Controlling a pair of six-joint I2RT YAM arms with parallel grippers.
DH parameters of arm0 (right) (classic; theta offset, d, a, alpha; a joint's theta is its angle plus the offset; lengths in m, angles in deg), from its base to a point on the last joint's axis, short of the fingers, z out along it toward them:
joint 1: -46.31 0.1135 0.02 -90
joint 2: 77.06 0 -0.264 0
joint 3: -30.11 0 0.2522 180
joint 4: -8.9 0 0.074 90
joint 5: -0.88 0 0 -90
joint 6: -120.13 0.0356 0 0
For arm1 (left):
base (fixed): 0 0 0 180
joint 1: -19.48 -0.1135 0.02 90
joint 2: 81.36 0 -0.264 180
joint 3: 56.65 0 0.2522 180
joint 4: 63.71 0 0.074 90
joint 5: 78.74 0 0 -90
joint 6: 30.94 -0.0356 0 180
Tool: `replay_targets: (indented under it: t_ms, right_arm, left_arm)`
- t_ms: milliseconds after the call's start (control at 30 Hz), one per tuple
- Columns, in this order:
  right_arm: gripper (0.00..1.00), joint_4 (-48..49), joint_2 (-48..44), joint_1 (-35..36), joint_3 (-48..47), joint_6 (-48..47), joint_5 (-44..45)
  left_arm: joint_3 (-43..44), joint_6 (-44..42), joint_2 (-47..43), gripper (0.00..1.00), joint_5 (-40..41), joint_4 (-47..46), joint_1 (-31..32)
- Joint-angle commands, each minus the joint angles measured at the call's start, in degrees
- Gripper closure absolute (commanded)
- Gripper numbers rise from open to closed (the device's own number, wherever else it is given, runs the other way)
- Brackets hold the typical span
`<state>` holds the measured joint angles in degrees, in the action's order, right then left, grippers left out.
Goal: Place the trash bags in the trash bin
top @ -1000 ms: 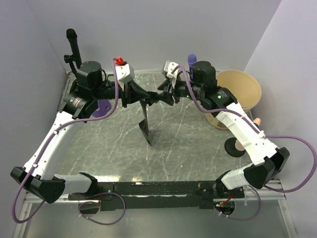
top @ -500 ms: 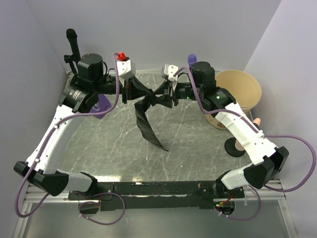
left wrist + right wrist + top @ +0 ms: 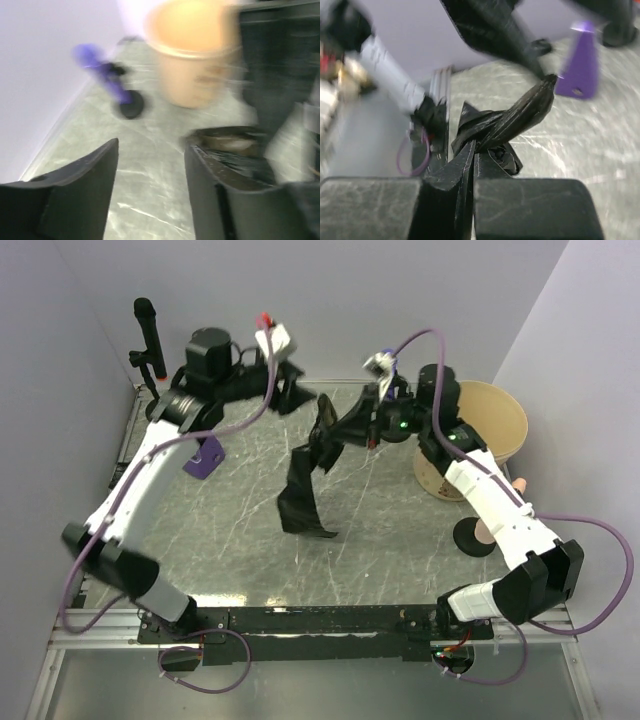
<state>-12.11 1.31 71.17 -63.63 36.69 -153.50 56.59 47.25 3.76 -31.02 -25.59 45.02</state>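
A black crinkly trash bag (image 3: 305, 485) hangs over the middle of the table, its lower end resting on the surface. My right gripper (image 3: 338, 433) is shut on the bag's twisted top; the right wrist view shows its fingers (image 3: 472, 150) pinched together on the bunched film (image 3: 512, 120). My left gripper (image 3: 308, 398) stands open at the back, apart from the bag, with only bare table between its fingers (image 3: 151, 150). The tan trash bin (image 3: 492, 420) stands at the back right, upright, and shows blurred in the left wrist view (image 3: 192, 55).
A black microphone (image 3: 146, 330) stands at the back left, with a purple stand (image 3: 205, 456) near it. A black round base (image 3: 472, 537) lies at the right, in front of the bin. A purple microphone on a round base (image 3: 131, 106) stands left of the bin, by the wall.
The left gripper opened, let go of the bag and pulled back. The right gripper shut on the bag's top; the bag now hangs from it alone.
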Motion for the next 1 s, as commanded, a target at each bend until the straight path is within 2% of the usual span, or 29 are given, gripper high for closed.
replay_targets:
  t_ms: [0, 67, 133, 200, 267, 300, 333, 367, 433, 467, 533, 600, 767, 867, 967]
  right_arm:
    - [1.00, 5.25, -2.25, -7.71, 1.94, 22.41, 8.98]
    - [1.00, -0.37, -1.55, -9.39, 0.01, 24.27, 15.74]
    - [1.00, -3.03, -1.38, -10.01, -0.70, 26.91, 21.29]
    - [1.00, -2.16, -1.90, -9.92, -0.35, 28.84, 24.02]
    - [1.00, -4.34, -2.43, -9.83, -0.87, 30.34, 29.10]
    - [1.00, -5.92, -2.60, -9.83, -0.96, 31.74, 32.44]
    - [1.00, -7.33, -2.43, -9.92, -1.14, 33.84, 33.95]
    - [1.00, -8.74, -2.17, -10.01, -1.57, 34.47, 34.84]
    - [1.00, -9.10, -2.25, -10.01, -1.40, 34.92, 34.76]
    - [1.00, -9.02, -2.43, -10.18, -1.23, 34.92, 34.67]
    - [1.00, -8.93, -2.96, -10.10, -0.70, 34.92, 34.94]
    - [1.00, -8.49, -3.48, -10.10, -0.09, 34.65, 35.29]
    - [1.00, -7.00, -4.98, -10.62, 1.93, 35.09, 37.04]
    - [1.00, -4.98, -5.16, -10.71, 2.99, 36.76, 37.22]
    - [1.00, -4.27, -4.89, -10.71, 2.91, 36.59, 36.70]
  left_arm:
    - [12.72, 5.57, 6.89, 0.36, 24.23, -10.46, -0.58]
    - [14.60, 7.67, 6.03, 0.34, 26.55, -13.01, -0.58]
    - [9.97, 11.36, 1.91, 0.38, 26.64, -17.22, -0.14]
    - [3.55, 19.08, -1.60, 0.52, 19.30, -19.25, 0.30]
    - [-1.03, 21.39, -3.29, 0.87, 12.26, -17.78, 3.10]
    - [-2.44, 22.52, -3.56, 0.99, 7.26, -16.90, 4.16]
    - [-4.28, 23.49, -3.30, 0.99, -1.05, -16.98, 5.04]
    - [-4.82, 23.42, -2.51, 0.99, -5.66, -15.32, 6.61]
    - [-4.21, 24.55, 0.03, 0.95, -5.01, -12.15, 10.39]
    - [-4.47, 26.47, 1.44, 0.88, -4.65, -12.66, 11.10]
    - [-5.78, 31.83, 3.29, 0.65, -2.64, -16.52, 11.81]
    - [-5.09, 34.39, 4.87, 0.55, 5.84, -17.15, 12.86]
    - [-1.05, 38.70, 9.18, 0.57, 15.02, -12.85, 13.13]
    - [-0.61, 40.55, 10.85, 0.58, 15.55, -13.02, 13.05]
    - [0.80, 43.10, 12.70, 0.53, 20.64, -11.88, 12.96]
